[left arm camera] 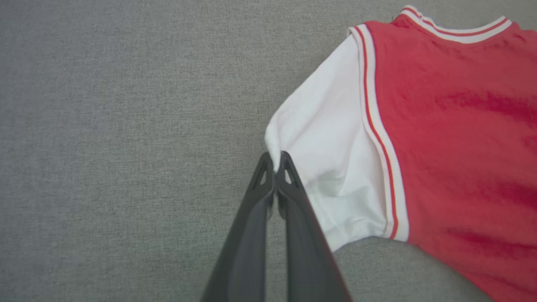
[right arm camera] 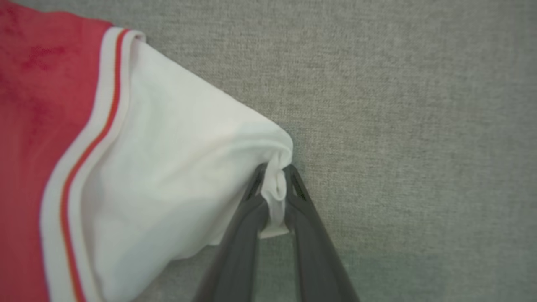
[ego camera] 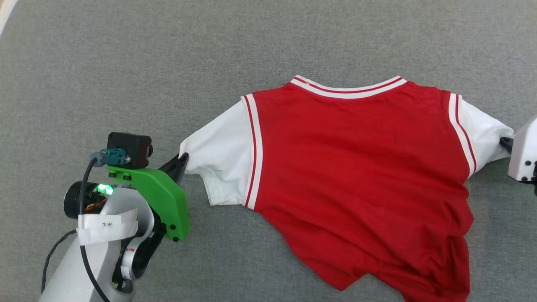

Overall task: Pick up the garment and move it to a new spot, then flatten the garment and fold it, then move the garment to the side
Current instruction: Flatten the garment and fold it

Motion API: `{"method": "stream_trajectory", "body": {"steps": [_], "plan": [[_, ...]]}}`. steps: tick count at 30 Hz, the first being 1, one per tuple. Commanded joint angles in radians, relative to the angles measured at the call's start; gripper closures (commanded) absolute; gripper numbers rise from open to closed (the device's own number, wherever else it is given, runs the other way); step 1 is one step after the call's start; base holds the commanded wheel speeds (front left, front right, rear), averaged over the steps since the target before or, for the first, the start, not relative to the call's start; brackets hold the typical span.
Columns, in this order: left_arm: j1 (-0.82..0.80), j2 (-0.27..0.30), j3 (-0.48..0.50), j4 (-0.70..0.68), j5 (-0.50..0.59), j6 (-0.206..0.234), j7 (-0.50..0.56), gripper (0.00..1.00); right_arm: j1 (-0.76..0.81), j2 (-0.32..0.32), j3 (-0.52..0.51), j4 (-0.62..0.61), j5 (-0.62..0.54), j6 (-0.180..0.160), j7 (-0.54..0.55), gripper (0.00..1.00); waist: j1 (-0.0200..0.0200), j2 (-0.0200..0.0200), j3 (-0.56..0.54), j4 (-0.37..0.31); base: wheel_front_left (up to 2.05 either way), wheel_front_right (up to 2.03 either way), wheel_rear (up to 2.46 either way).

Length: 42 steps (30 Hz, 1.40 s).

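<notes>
The garment point(ego camera: 356, 159), a red jersey with white short sleeves and striped trim, lies spread on the grey cloth surface point(ego camera: 126, 63), plain red side up, its lower hem rumpled at the lower right. My left gripper point(ego camera: 183, 161) is shut on the tip of its left white sleeve point(left arm camera: 327, 159); in the left wrist view the left gripper point(left arm camera: 275, 161) pinches the sleeve's edge. At the far right of the head view my right gripper point(ego camera: 505, 142) meets the other white sleeve point(right arm camera: 176, 167). The right wrist view has the right gripper point(right arm camera: 275, 180) shut on a bunched fold of that sleeve's cuff.
Grey cloth covers the whole work surface, with bare room to the left and above the garment. A pale strip of edge point(ego camera: 6, 12) shows at the top left corner.
</notes>
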State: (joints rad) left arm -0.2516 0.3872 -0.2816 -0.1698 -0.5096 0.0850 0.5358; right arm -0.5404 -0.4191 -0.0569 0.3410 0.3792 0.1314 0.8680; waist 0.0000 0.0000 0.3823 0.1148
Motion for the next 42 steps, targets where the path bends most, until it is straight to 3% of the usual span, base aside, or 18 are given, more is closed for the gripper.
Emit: {"method": "stream_trajectory", "body": {"steps": [1, 11, 23, 42], "plan": [[-0.010, 0.005, 0.003, 0.005, 0.003, 0.011, -0.011, 1.00, 0.022, 0.005, 0.017, 0.020, 0.010, -0.001, -0.015, 1.00, 0.0000, 0.0000, -0.012, -0.002, 0.00, 0.00, 0.00], [0.001, 0.000, 0.032, 0.035, 0.005, 0.030, -0.079, 1.00, 0.044, -0.044, 0.054, -0.017, 0.074, -0.001, -0.213, 1.00, 0.0000, 0.0000, -0.130, -0.023, 0.00, 0.00, 0.00], [0.047, 0.036, 0.109, 0.002, 0.014, 0.059, -0.172, 1.00, 0.090, -0.115, 0.061, -0.136, 0.137, -0.001, -0.399, 1.00, 0.0000, 0.0000, -0.284, -0.054, 0.00, 0.00, 0.00], [0.048, 0.088, 0.241, -0.148, 0.025, 0.073, -0.342, 1.00, 0.095, -0.110, -0.003, -0.361, 0.158, -0.001, -0.469, 1.00, 0.0000, 0.0000, -0.402, -0.088, 0.00, 0.00, 0.00]]}}
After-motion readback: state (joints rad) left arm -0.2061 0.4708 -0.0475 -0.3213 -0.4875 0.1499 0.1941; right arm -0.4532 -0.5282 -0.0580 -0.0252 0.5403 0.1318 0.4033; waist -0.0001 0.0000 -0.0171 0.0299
